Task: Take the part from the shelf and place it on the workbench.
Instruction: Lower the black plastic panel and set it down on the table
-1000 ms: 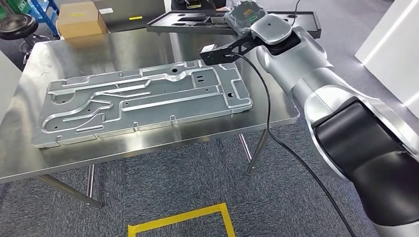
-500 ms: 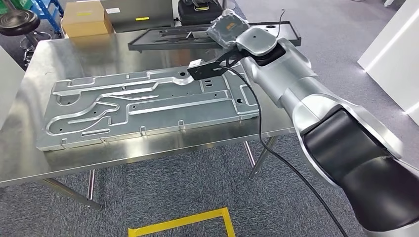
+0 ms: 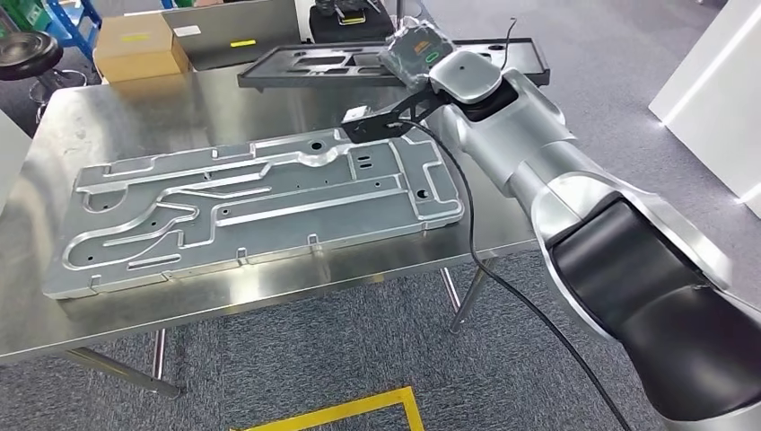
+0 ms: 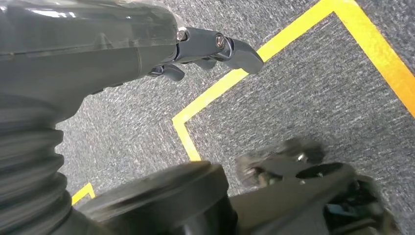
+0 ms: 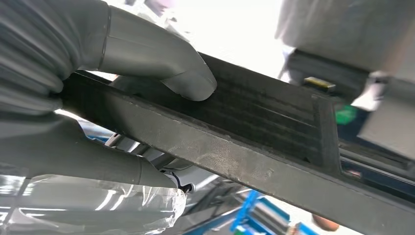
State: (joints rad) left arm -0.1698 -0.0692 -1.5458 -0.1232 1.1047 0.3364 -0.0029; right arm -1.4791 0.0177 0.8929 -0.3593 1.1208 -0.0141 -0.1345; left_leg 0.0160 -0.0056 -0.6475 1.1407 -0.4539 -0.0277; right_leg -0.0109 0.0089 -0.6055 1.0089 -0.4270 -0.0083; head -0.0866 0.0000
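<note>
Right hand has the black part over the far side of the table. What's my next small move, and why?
Probably ease the right hand down and toward a bare stretch of the stainless steel workbench. The flat black plastic part is gripped by its edge and looks held above the far edge, while the large grey machined metal plate fills the middle, so it should land behind that plate.

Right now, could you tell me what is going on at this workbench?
The robot's right hand grips a long black tray-like part by its edge, holding it above the far side of the steel workbench. A large silver metal plate already lies flat on the bench. The left hand hangs by the carpeted floor, holding nothing.
</note>
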